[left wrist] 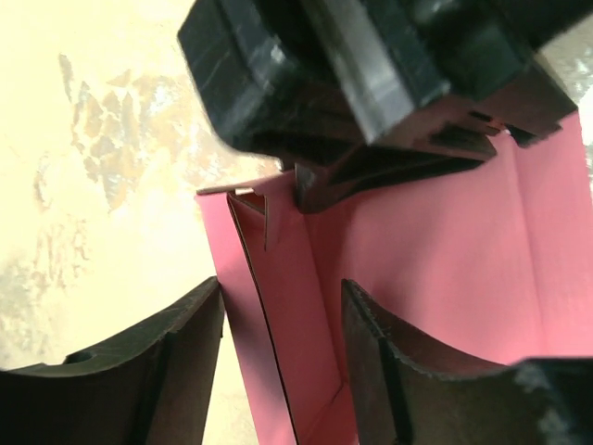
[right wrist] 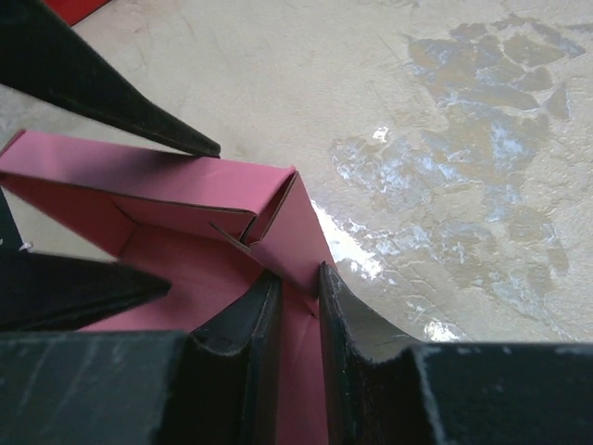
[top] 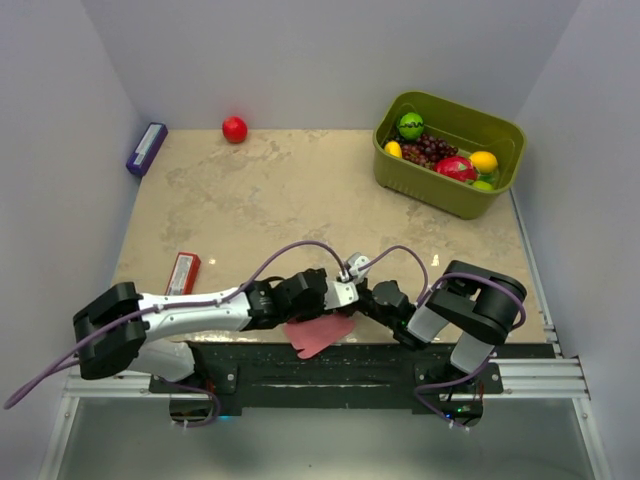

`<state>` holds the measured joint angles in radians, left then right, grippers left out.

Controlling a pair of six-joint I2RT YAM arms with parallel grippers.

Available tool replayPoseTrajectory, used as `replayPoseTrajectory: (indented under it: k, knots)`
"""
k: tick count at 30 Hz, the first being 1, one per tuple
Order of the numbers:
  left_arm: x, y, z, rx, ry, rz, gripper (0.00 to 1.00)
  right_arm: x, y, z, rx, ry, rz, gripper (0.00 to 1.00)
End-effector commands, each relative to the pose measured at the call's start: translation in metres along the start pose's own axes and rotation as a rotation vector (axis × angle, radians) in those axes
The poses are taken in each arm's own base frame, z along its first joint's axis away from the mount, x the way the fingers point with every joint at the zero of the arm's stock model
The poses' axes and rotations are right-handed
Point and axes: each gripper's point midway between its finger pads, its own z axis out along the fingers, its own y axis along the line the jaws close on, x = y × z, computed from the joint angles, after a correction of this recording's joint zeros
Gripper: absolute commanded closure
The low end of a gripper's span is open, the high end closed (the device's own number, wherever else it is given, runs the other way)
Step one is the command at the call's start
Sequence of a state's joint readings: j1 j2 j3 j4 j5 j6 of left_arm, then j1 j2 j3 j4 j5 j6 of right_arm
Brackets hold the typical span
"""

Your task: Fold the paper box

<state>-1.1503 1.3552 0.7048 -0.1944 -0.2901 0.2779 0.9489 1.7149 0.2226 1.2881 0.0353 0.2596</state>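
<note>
The pink paper box [top: 320,335] lies partly folded at the table's near edge, between the two arms. In the left wrist view, one raised wall of the paper box [left wrist: 278,306] stands between the fingers of my left gripper [left wrist: 283,343], which is open with the left finger against the wall and a gap only on the right finger's side. My right gripper [right wrist: 298,301] is shut on a side flap of the paper box [right wrist: 185,195], next to a folded corner. The two grippers meet over the box, left gripper [top: 335,298] beside right gripper [top: 362,298].
A green basket [top: 430,195] of fruit stands at the back right. A red ball [top: 234,129] and a purple box [top: 146,149] lie at the back left. A red flat packet [top: 183,272] sits near the left arm.
</note>
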Motion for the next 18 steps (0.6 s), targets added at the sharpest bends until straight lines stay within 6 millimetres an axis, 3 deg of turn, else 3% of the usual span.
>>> replayPoseTrajectory:
  k: [1, 11, 18]
  knots:
    - [-0.008, -0.007, -0.016, 0.097, -0.063, -0.097, 0.37, -0.121, 0.011, -0.004, -0.032, -0.48, 0.001, 1.0]
    - [-0.034, 0.018, -0.045, 0.101, -0.229, -0.272, 0.25, -0.121, 0.014, -0.003, -0.046, -0.48, 0.003, 1.0]
    - [-0.029, 0.035, -0.041, 0.071, -0.223, -0.322, 0.26, -0.117, 0.014, 0.0, -0.051, -0.471, 0.004, 1.0]
